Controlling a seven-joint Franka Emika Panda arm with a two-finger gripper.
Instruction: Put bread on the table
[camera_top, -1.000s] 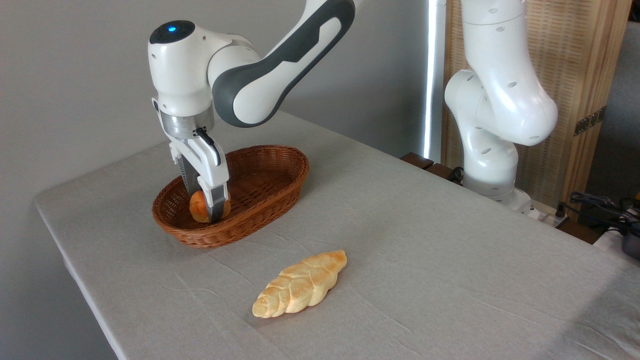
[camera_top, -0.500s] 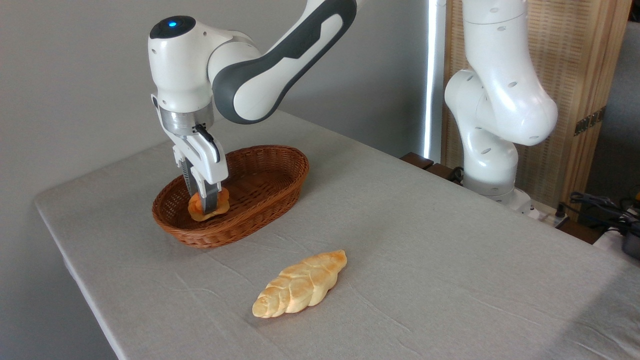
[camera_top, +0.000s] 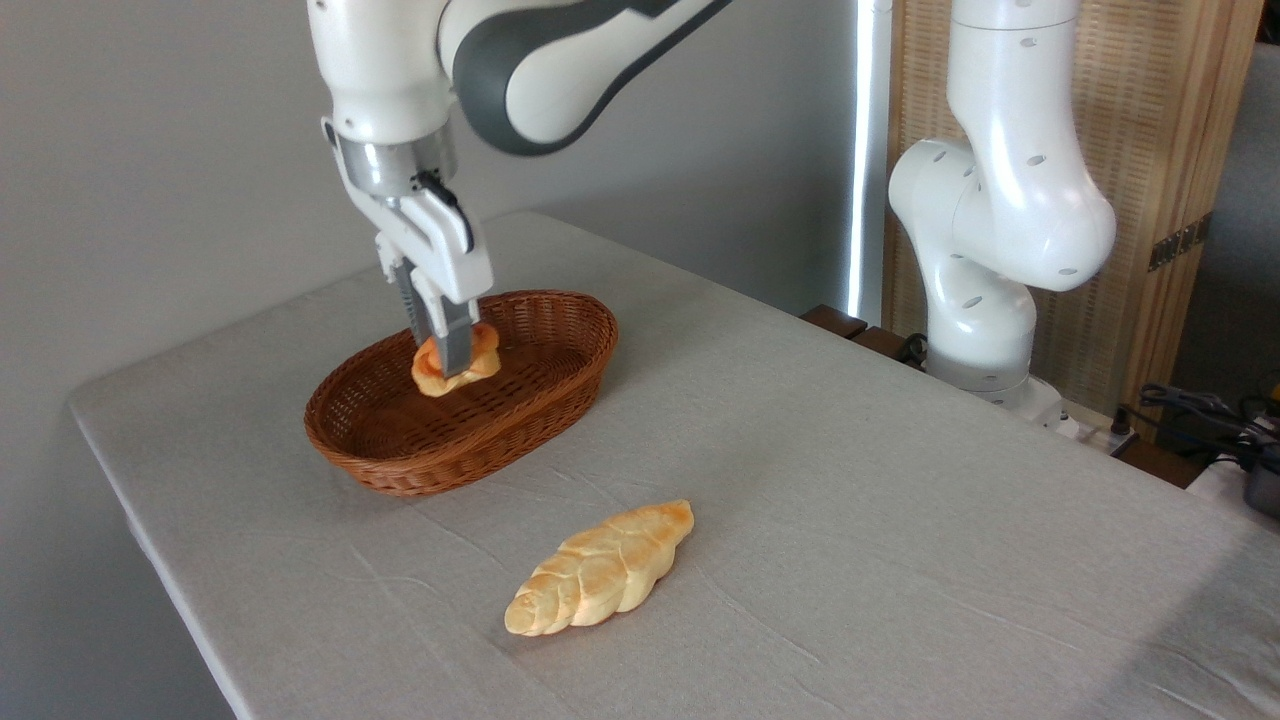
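Note:
A small orange-brown bread (camera_top: 478, 358) with a lobed top hangs in the air above the inside of the wicker basket (camera_top: 400, 468). My gripper (camera_top: 450, 362) points down from above and is shut on it, the near finger crossing the bun's front. The bread is clear of the basket floor, about level with the far rim. The table (camera_top: 880, 540) is covered in light grey, slightly wrinkled cloth.
A longer pale golden braided loaf (camera_top: 600, 568) lies on the cloth in front of the basket, right of its near end. The arm's white base (camera_top: 985, 300) stands at the table's far right edge. The table's left edge runs close to the basket.
The gripper closed on the bread in the basket, then rose and shifted a little right, carrying the bread up off the basket floor.

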